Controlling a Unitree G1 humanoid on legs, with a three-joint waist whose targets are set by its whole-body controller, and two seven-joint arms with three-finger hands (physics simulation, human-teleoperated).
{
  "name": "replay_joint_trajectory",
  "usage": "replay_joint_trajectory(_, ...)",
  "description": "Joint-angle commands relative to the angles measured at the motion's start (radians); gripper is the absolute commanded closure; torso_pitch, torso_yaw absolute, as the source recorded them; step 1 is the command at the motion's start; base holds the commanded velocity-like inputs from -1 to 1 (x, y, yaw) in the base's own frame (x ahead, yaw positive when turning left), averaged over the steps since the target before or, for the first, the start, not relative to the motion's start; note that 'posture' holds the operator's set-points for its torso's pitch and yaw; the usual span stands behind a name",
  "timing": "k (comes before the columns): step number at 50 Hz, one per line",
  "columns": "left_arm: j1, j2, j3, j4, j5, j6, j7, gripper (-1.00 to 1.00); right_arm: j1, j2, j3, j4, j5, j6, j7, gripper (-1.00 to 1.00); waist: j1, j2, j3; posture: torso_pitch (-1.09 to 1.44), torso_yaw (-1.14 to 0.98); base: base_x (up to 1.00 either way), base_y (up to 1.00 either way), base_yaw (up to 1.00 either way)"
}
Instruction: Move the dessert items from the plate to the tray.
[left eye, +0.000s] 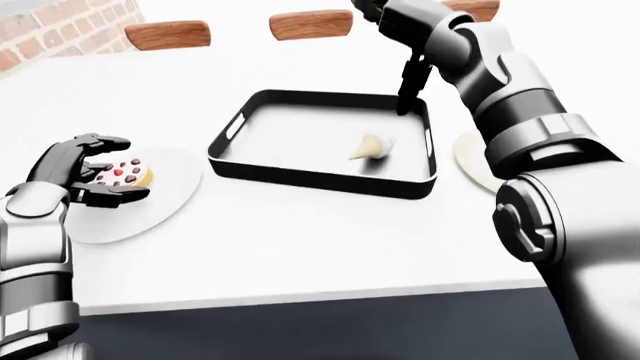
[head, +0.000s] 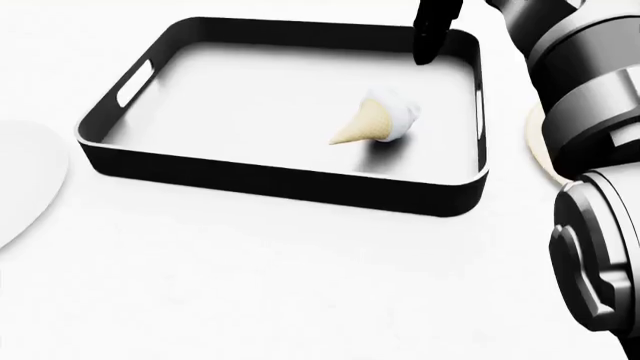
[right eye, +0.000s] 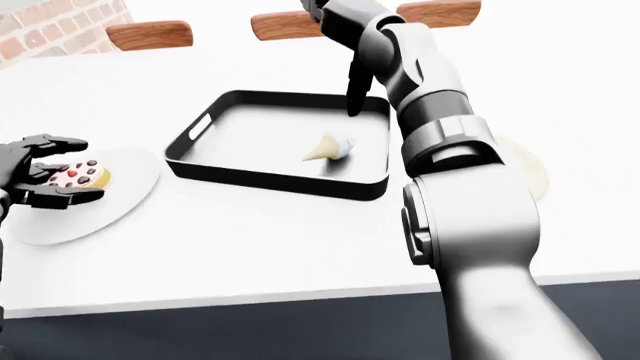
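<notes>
A black tray (left eye: 318, 178) sits mid-table with an ice cream cone (left eye: 370, 147) lying on its side inside. A white plate (left eye: 160, 202) lies at the left. My left hand (left eye: 88, 174) has its fingers curled around a small cake topped with berries (left eye: 128, 173) over the plate. My right hand (left eye: 412, 88) hangs with fingers pointing down over the tray's top right corner, empty and open. The cone also shows in the head view (head: 376, 120).
A second pale plate (left eye: 472, 161) lies right of the tray, partly hidden by my right arm. Wooden chair backs (left eye: 168, 34) stand along the table's top edge. A brick wall (left eye: 50, 26) is at the top left. The table's near edge (left eye: 300, 296) runs along the bottom.
</notes>
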Motion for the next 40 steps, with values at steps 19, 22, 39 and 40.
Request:
replay_joint_trajectory(19, -0.059, 0.022, -0.006, 0.012, 0.015, -0.050, 0.014, 0.00, -0.031, -0.011, -0.008, -0.041, 0.019, -0.007, -0.023, -1.00, 0.000, 0.009, -0.032, 0.00, 0.00, 0.00, 0.00, 0.00)
replay_joint_trajectory(22, -0.063, 0.022, -0.009, 0.012, 0.018, -0.049, 0.012, 0.04, -0.032, -0.013, -0.008, -0.042, 0.020, -0.006, -0.022, -1.00, -0.001, 0.009, -0.032, 0.00, 0.00, 0.00, 0.00, 0.00)
replay_joint_trajectory(39, -0.170, 0.045, -0.034, -0.034, 0.063, 0.014, -0.034, 0.40, -0.032, -0.016, -0.009, -0.042, 0.026, -0.006, -0.023, -1.00, 0.000, -0.005, -0.026, 0.00, 0.00, 0.00, 0.00, 0.00)
replay_joint_trajectory(40, -0.171, 0.044, -0.033, -0.038, 0.065, 0.017, -0.034, 0.40, -0.031, -0.017, -0.009, -0.042, 0.025, -0.006, -0.023, -1.00, 0.000, -0.005, -0.026, 0.00, 0.00, 0.00, 0.00, 0.00)
